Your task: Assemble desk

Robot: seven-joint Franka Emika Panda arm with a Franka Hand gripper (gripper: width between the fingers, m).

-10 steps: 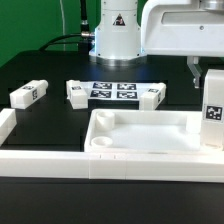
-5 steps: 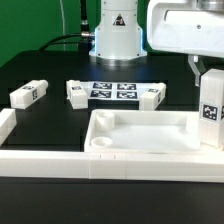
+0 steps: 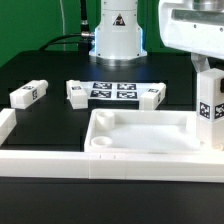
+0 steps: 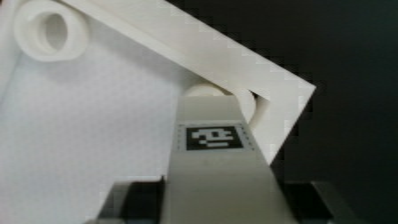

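Had the gripper (image 3: 205, 72) clamped tight around the held leg (image 3: 209, 110), with fingers (image 4: 135, 202) pressed against both of its sides near the top end. Held that leg upright, hanging straight down from the gripper, black-and-white tag turned out to the exterior camera. Found the desk top (image 3: 140, 128) right underneath, a white tray lying rim up with its open face to the gripper. Caught, through the wrist view, the leg's far end down at a corner socket (image 4: 247, 101) directly below the gripper, a sliver of round hole peeking out beside the leg. Couldn't call it: touching the socket or hanging just above. Spotted a second socket (image 4: 54, 35) at another corner of the tray, well clear of the gripper. Counted three more legs lying flat on the black table (image 3: 55, 70), all lower than the gripper and well off toward the exterior view's left of it: the nearest leg (image 3: 152, 96), then the middle leg (image 3: 78, 92), then the farthest leg (image 3: 30, 93). Picked out the marker board (image 3: 112, 91) flat between the nearest leg and the middle leg. Saw a white rail (image 3: 40, 163) low in front of the desk top, close below the gripper, and the arm's base (image 3: 118, 35) standing behind the marker board.
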